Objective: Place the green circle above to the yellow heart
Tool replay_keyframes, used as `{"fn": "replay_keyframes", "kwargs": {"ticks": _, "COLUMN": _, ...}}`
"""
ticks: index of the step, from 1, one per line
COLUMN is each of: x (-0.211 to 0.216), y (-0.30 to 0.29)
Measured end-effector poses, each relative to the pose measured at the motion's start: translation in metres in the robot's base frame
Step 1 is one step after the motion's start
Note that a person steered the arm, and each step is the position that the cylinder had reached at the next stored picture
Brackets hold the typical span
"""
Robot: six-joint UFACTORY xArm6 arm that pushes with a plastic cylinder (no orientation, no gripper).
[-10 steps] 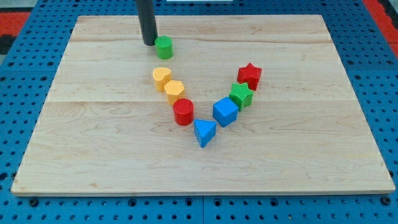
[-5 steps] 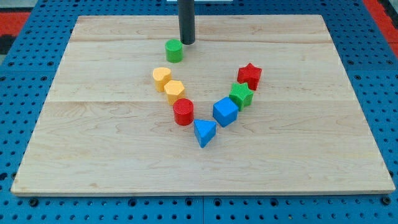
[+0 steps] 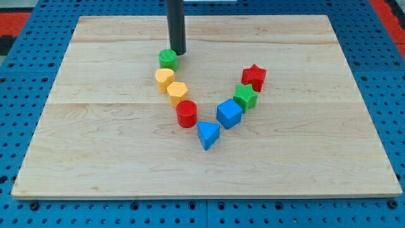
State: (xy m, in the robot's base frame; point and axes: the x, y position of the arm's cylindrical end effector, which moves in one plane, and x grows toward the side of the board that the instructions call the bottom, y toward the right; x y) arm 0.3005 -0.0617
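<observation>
The green circle (image 3: 168, 59) sits on the wooden board just above the yellow heart (image 3: 164, 79), nearly touching it. My tip (image 3: 178, 52) stands right at the green circle's upper right edge, touching or almost touching it. The dark rod rises from there out of the view's top.
Below the heart run a yellow hexagon (image 3: 177, 92), a red cylinder (image 3: 186, 114) and a blue triangle (image 3: 207, 134). To the right rise a blue cube (image 3: 229, 114), a green star (image 3: 245, 97) and a red star (image 3: 254, 76). The wooden board (image 3: 316, 158) lies on a blue pegboard.
My tip went from the circle's left to its upper right, then came back left and down. The green circle slid right, then down-left toward the yellow heart.
</observation>
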Motion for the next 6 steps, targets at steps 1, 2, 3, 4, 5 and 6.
{"fn": "replay_keyframes", "kwargs": {"ticks": 1, "x": 0.000, "y": -0.010}}
{"fn": "replay_keyframes", "kwargs": {"ticks": 2, "x": 0.007, "y": -0.010}}
{"fn": "replay_keyframes", "kwargs": {"ticks": 3, "x": 0.008, "y": -0.011}}
{"fn": "replay_keyframes", "kwargs": {"ticks": 4, "x": 0.003, "y": -0.002}}
{"fn": "replay_keyframes", "kwargs": {"ticks": 5, "x": 0.007, "y": 0.024}}
{"fn": "replay_keyframes", "kwargs": {"ticks": 6, "x": 0.023, "y": 0.030}}
